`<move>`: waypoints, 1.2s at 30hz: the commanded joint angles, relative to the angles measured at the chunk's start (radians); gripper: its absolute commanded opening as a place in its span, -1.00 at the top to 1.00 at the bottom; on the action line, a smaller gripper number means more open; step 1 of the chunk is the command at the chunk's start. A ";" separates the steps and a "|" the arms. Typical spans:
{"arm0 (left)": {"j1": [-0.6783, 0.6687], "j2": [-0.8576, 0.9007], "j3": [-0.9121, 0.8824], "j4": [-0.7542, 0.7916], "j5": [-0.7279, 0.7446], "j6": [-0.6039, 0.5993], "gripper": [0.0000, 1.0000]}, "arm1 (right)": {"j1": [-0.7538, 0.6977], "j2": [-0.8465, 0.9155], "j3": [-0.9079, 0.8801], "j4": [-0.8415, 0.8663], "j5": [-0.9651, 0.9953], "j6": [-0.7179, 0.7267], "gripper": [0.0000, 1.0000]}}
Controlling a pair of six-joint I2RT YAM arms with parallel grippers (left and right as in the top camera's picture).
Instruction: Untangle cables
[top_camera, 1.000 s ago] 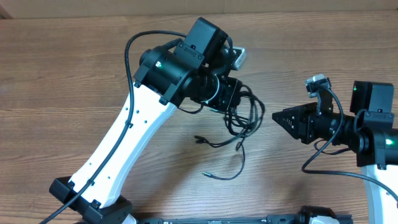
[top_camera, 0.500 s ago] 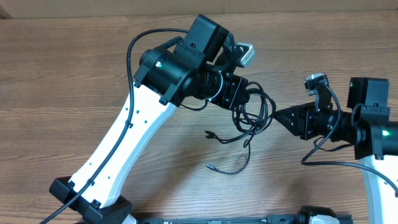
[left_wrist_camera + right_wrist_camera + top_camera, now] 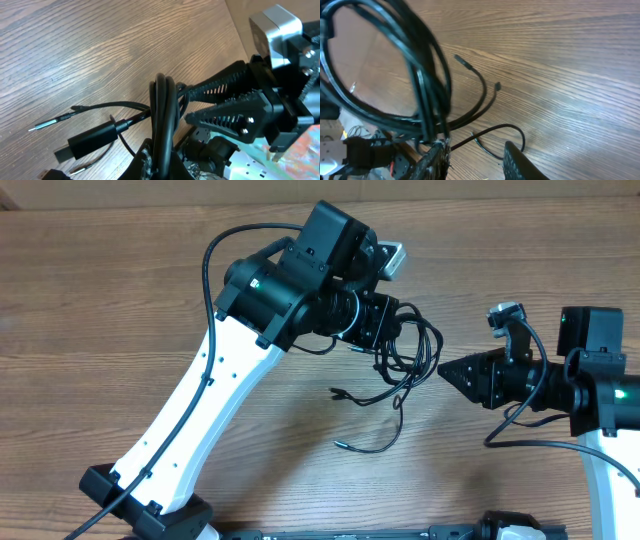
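**Cables** [image 3: 408,360]: black tangle at mid-bench, between the two hands. The looped bundle's long axis runs from far edge toward near edge. Two loose strands hang above the bench [image 3: 100,300], their plug tips pointing toward the left edge.
**Left hand** [image 3: 392,330]: pressed together on the bundle, holding the loops raised.
**Right hand** [image 3: 446,370]: pointing toward the left edge, just beside the loops, fingers [image 3: 220,82] slightly spread, gripping nothing.
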 commanded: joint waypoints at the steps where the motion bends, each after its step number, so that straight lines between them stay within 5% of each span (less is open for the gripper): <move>1: -0.012 -0.032 0.015 0.007 0.026 -0.021 0.91 | 0.000 -0.003 0.000 0.007 -0.037 -0.025 0.33; 11: -0.022 -0.032 0.015 -0.064 -0.087 0.013 0.91 | 0.000 -0.003 0.000 0.047 0.001 -0.017 0.33; 36: -0.111 -0.032 0.015 -0.039 0.055 0.085 0.91 | 0.000 -0.003 0.000 0.075 0.001 -0.017 0.31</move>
